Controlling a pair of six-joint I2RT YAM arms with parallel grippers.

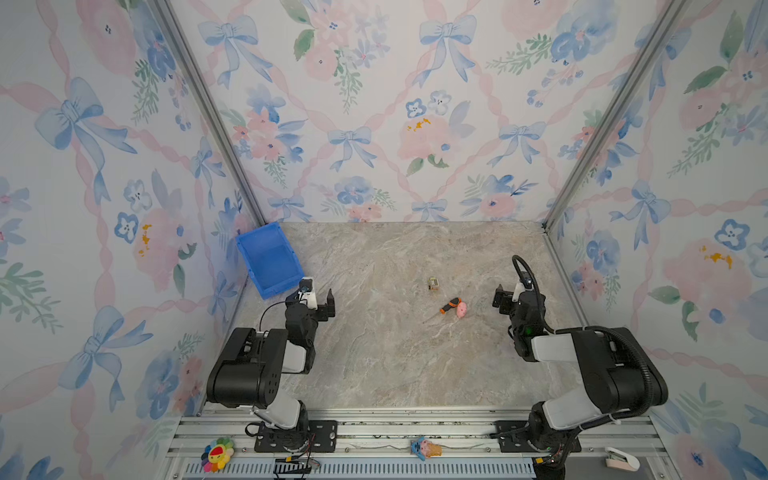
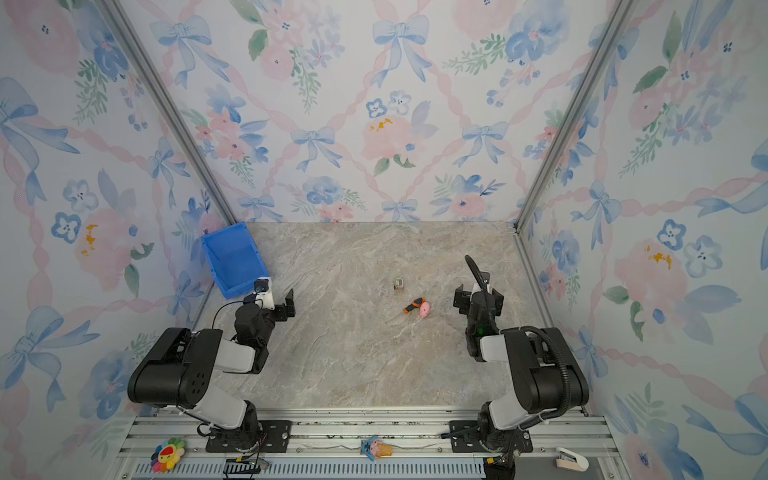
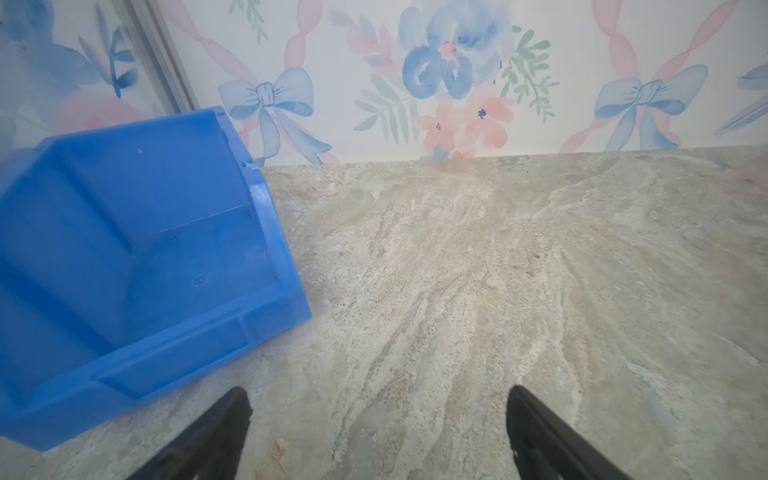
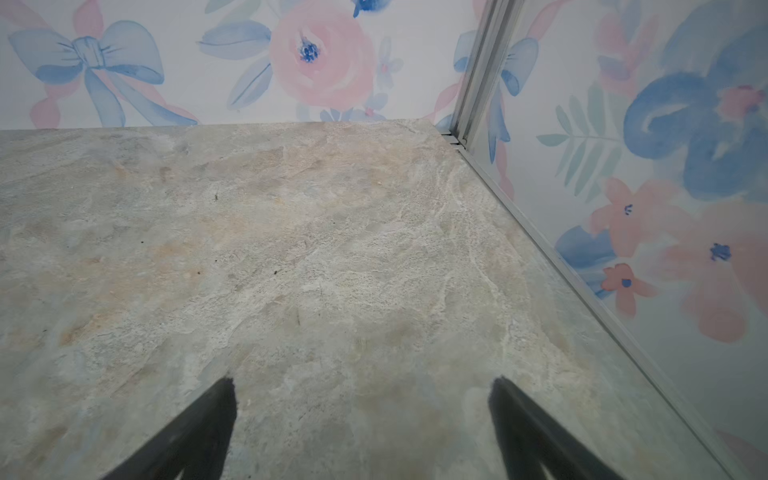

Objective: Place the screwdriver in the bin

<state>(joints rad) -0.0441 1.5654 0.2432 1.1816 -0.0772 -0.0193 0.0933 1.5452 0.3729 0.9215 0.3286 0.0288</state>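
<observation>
While the left gripper [image 3: 376, 401] and right gripper [image 4: 365, 382] hang with fingers apart, the screwdriver [image 1: 451, 306] lies near frame centre.
Handle touching pink toy [image 1: 461, 308]; blue bin [image 1: 266, 253] at centre left, well apart.

Screwdriver [image 1: 451, 306] flat, well apart from bin [image 1: 266, 257]

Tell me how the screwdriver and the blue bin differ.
Size: the screwdriver is tiny; the bin is far bigger.
Colour: the screwdriver is black and orange with a thin dark shaft; the bin is plain bright blue.
Place: the screwdriver lies near the middle beside a pink toy; the bin sits in the far left corner.
Shared: both rest on the table, unheld.
</observation>
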